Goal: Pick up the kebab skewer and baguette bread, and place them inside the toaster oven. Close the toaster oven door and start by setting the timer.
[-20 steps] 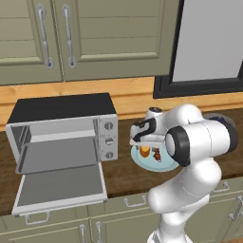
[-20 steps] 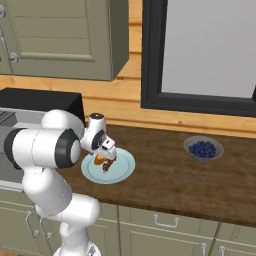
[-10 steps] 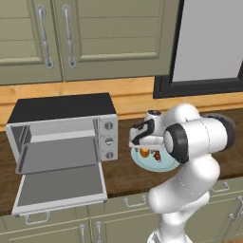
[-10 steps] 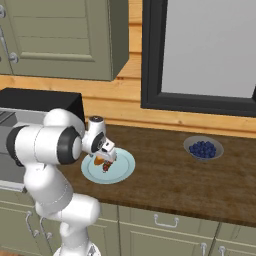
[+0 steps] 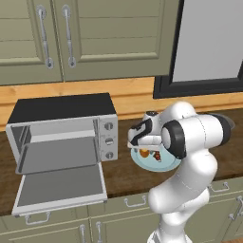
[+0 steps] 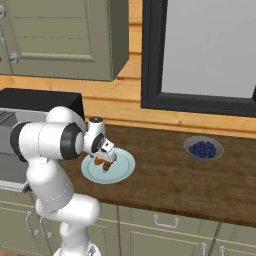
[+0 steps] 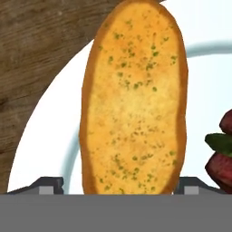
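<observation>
The dark wooden bench (image 6: 165,170) runs under the green cupboards (image 5: 85,38) and a dark-framed window (image 6: 200,55), and the white arm (image 5: 190,142) bends down over it from the near side. The toaster oven (image 5: 61,128) stands on the bench well off to the left of the jaws as seen from the left base view, with its black top, three round knobs on the right panel and a grey tray inside. The toaster oven door (image 5: 60,187) lies folded down flat and open toward the front edge of the bench. Directly under the jaws sits a pale blue plate (image 6: 122,172), touching the bench and near the oven's right side. The gripper (image 6: 106,159) hangs low over this plate, and in the hand view its two dark fingertips (image 7: 50,186) stand apart on either side of the near end of the baguette bread (image 7: 133,99), so the jaws are spread open with the loaf between them; whether the tips touch its crust I cannot tell. The bread lies flat on the plate, a golden-orange oval flecked with green. Just beside it, off to one side of the jaws, lies the kebab skewer (image 7: 222,154), of which only dark red chunks and a green piece show at the edge. A small bowl of blueberries (image 6: 203,149) rests on the bench well apart from the jaws, far to the right.
</observation>
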